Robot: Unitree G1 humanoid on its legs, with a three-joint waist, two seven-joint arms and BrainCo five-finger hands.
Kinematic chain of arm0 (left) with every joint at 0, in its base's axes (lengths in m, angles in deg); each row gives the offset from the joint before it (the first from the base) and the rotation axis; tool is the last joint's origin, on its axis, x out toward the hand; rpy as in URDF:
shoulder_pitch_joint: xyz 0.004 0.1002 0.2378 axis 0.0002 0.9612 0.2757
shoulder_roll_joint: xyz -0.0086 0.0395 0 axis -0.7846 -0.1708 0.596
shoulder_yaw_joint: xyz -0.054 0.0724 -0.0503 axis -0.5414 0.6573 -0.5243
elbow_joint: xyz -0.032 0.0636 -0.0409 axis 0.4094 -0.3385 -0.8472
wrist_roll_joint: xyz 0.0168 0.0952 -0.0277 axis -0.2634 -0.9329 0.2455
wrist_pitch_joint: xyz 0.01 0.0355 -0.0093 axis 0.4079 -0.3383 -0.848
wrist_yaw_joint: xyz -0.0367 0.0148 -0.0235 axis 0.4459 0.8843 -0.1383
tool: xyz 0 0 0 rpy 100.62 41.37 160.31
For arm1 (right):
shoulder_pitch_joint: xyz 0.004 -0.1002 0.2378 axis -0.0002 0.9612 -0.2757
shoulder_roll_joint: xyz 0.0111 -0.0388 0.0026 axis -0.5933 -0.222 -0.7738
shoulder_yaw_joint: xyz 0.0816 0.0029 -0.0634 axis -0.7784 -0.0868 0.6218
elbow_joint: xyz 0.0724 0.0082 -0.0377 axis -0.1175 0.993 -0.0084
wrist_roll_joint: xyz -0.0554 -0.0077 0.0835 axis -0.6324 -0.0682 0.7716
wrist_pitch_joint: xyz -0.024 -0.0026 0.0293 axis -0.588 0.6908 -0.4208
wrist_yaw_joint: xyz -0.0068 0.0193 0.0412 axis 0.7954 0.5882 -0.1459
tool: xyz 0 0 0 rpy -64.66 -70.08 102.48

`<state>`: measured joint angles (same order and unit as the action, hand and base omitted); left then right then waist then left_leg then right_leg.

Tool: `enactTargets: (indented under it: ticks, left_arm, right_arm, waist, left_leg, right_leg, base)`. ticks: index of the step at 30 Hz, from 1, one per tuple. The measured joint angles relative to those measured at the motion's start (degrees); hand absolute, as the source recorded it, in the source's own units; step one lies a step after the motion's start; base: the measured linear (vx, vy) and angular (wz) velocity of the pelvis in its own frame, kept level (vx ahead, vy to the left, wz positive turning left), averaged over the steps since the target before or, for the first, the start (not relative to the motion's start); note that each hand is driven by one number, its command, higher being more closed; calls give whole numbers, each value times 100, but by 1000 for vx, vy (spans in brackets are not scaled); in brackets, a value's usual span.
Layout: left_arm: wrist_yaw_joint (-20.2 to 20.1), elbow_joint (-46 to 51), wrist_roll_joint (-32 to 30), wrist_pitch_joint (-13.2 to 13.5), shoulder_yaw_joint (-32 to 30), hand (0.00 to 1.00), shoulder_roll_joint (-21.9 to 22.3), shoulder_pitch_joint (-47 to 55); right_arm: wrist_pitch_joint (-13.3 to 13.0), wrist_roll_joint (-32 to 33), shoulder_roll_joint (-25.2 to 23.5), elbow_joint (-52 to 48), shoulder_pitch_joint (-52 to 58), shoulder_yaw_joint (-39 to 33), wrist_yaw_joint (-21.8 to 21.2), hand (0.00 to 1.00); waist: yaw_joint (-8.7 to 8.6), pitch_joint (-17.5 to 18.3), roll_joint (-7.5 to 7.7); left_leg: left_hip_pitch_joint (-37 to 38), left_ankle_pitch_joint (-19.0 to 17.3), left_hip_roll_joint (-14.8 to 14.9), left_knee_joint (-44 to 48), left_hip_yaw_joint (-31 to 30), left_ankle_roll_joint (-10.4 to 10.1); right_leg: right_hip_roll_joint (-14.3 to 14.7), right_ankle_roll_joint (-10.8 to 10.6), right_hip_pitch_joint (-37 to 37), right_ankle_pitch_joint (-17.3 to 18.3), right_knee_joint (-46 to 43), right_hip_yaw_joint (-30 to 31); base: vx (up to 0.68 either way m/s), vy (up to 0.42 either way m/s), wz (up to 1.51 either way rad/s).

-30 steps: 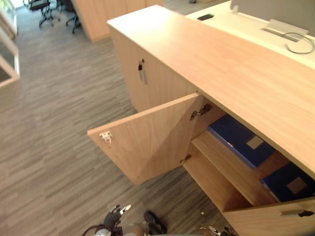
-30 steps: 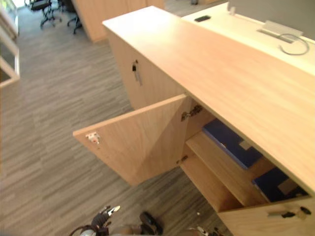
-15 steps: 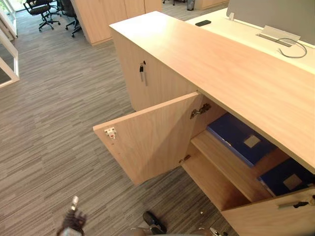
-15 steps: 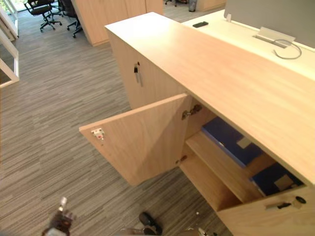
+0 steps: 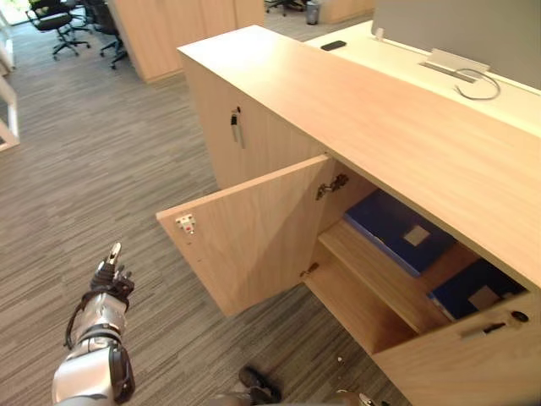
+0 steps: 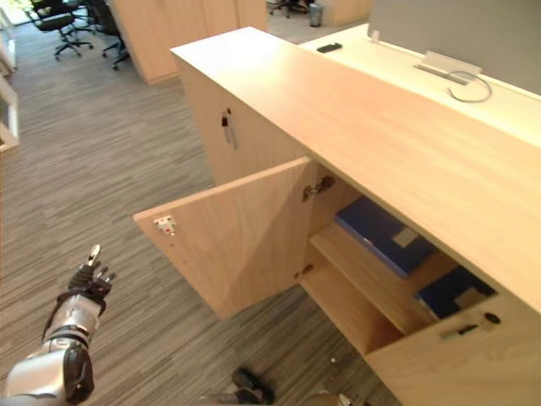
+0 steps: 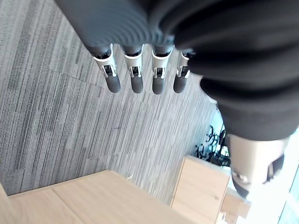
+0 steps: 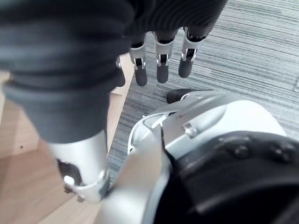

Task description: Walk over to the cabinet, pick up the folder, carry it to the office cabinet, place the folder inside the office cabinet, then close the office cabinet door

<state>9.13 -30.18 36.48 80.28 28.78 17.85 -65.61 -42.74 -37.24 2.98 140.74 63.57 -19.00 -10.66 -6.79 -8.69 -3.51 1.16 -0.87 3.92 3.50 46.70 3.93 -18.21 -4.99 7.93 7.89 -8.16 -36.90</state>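
Observation:
A blue folder (image 5: pixel 396 234) lies flat on the middle shelf inside the open wooden office cabinet (image 5: pixel 372 118), and a second blue folder (image 5: pixel 473 292) lies to its right on the same shelf. The cabinet's left door (image 5: pixel 249 233) stands swung wide out over the floor. Its right door (image 5: pixel 465 355) is closed at the lower right. My left hand (image 5: pixel 110 275) is raised at the lower left, left of the open door and apart from it, fingers (image 7: pixel 137 77) straight and empty. My right hand (image 8: pixel 161 63) hangs low with relaxed fingers, holding nothing.
A closed door with a key (image 5: pixel 236 128) is left of the open one. Behind the cabinet stands a white desk (image 5: pixel 397 63) with a phone (image 5: pixel 333 45) and a cable. Office chairs (image 5: pixel 51 17) and more wooden cabinets (image 5: pixel 161 30) stand far back over grey carpet.
My left arm has risen from the bottom edge into view at the lower left, hand stretched forward. The camera has shifted slightly; the cabinet and folders have not moved.

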Motion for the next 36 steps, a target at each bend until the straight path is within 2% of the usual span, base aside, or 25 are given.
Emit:
enactTargets:
  ticks: [3, 7, 9, 12, 16, 18, 22, 25, 27, 30, 31, 33, 36]
  left_arm:
    - [5, -2, -385, 4, 554, 0, 60, -612]
    - [50, -34, -682, 24, 960, 0, 255, -833]
    - [68, -141, -707, 33, 1116, 0, 258, -840]
    - [87, -349, -735, 48, 1217, 0, 329, -829]
    - [155, -348, -792, 92, 1228, 0, 261, -722]
    - [201, -344, -907, 132, 1402, 0, 234, -718]
    - [341, 129, -1091, 192, 2056, 0, 236, -450]
    - [388, 1389, -1139, 348, 2895, 0, 253, 186]
    - [374, 2550, -1052, 499, 3783, 0, 273, 788]
    - [240, 3223, -752, 440, 4762, 0, 423, 1250]
    - [-111, 3704, -691, 460, 5382, 0, 496, 1545]
    - [-541, 4112, -632, 356, 6074, 0, 551, 1669]
    - [-1021, 4423, -234, 24, 6872, 0, 980, 1681]
  right_arm:
    - [10, 44, -95, -3, 124, -2, -8, 0]
    - [12, 48, -117, -7, 246, -3, -11, 0]
    - [12, 54, -112, -6, 379, -11, -10, 0]
    - [18, 91, -109, -7, 491, -11, 0, 0]
    - [49, 71, -113, -7, 494, 53, 8, 0]
    - [56, 29, -116, -6, 506, 52, 32, 0]
    - [54, -3, -105, -16, 528, 120, 77, 0]
    - [52, 6, -104, -15, 530, 152, 142, 0]
    - [58, 3, -78, 5, 521, 149, 187, 0]
    - [65, -7, -44, 91, 394, 148, 205, 0]
    - [68, -5, -38, 195, 275, 134, 206, 0]
    - [98, -13, -18, 301, 176, 86, 192, 0]
    - [166, -23, -13, 451, 16, -72, 135, 0]
  waist:
    - [-142, 53, 0]
    - [-319, 49, 9]
    - [-334, 47, 16]
    - [-290, 34, 31]
    - [-199, 19, 55]
    - [-62, -18, 86]
    - [14, -46, 131]
    - [70, -61, 165]
    - [244, -62, 175]
    - [313, -56, 183]
    - [320, -48, 166]
    - [312, -47, 194]
    - [232, -48, 196]
  left_leg:
    - [-5, 153, -172, -395, 9, -103]
    - [78, 225, -177, -539, 71, -208]
    - [113, 253, -164, -550, 111, -250]
    - [122, 357, -142, -599, 109, -321]
    - [204, 568, -34, -785, 167, -356]
    - [284, 638, 11, -839, 249, -346]
    - [290, 635, -7, -859, 234, -344]
    - [199, 608, -96, -863, 44, -309]
    - [149, 577, -177, -863, -46, -264]
    - [106, 533, -259, -863, -94, -201]
    - [78, 512, -297, -863, -100, -173]
    - [87, 489, -331, -863, -113, -140]
    - [84, 448, -355, -863, -30, -87]
  right_leg:
    - [102, 61, -70, -186, 262, 97]
    - [192, 87, -49, -241, 387, 172]
    - [212, 63, -52, -350, 397, 257]
    - [243, -21, -62, -653, 396, 271]
    - [405, -72, -56, -685, 394, 283]
    - [455, -71, -46, -684, 378, 333]
    - [410, -58, -33, -670, 364, 344]
    - [312, -114, -26, -617, 317, 226]
    - [234, -116, -27, -616, 278, 145]
    - [198, -140, -46, -605, 278, 145]
    - [182, -140, -69, -608, 299, 180]
    - [173, -140, -64, -608, 310, 250]
    - [134, -140, -100, -608, 312, 270]
  base:
    - [38, 4, -10]
    - [-3, -50, -10]
    - [10, -77, -6]
    - [28, -103, 9]
    - [35, -124, -7]
    - [18, -93, -15]
    - [11, -51, 1]
    - [1, -8, 31]
    - [4, 13, 27]
    - [-8, 13, 13]
    - [-15, 15, 7]
    - [-8, 8, 3]
    - [-29, 0, -13]
